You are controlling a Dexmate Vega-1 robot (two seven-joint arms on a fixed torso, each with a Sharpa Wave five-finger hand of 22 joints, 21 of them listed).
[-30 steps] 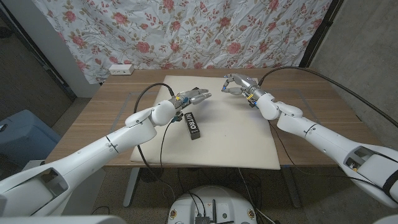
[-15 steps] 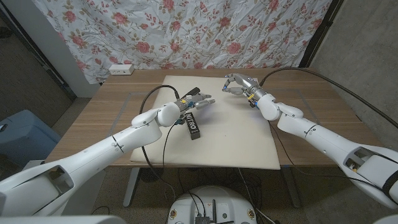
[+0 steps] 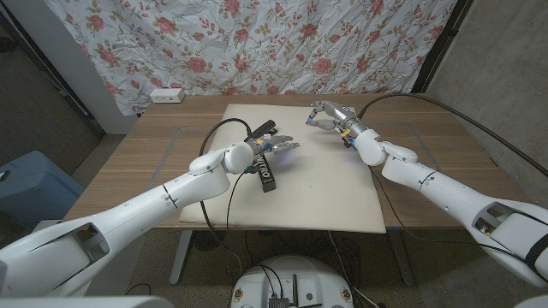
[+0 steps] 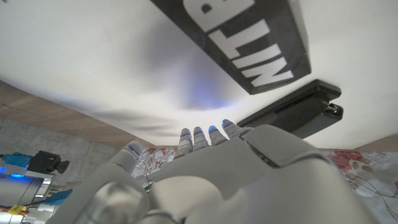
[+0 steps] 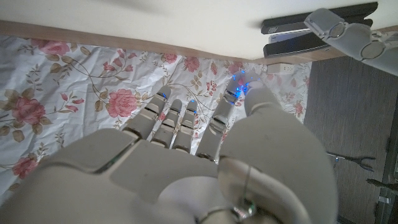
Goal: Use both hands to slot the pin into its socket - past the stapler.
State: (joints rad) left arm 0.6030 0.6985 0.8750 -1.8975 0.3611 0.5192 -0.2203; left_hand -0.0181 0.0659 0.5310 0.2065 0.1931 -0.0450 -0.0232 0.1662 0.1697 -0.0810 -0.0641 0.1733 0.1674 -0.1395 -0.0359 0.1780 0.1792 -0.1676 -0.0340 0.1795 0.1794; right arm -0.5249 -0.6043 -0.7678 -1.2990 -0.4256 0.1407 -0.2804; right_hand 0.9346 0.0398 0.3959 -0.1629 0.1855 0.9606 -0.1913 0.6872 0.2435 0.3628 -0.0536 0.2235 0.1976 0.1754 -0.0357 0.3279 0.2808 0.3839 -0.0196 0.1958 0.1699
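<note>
We see a wooden table (image 3: 163,150) with a cream mat (image 3: 325,192) spread over its middle. Behind it hangs a white curtain printed with red roses (image 3: 257,43). A white power strip (image 3: 166,95) lies at the table's far left corner. A grey wall (image 3: 501,60) stands to the right, and a blue bin (image 3: 26,184) sits on the floor at left.

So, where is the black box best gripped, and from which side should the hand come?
Probably across its two long sides, near the middle, coming from above. The box lies flat on the mat, long and narrow, so its short width suits a hand. Its far end is crowded by the left hand and the stapler.
</note>
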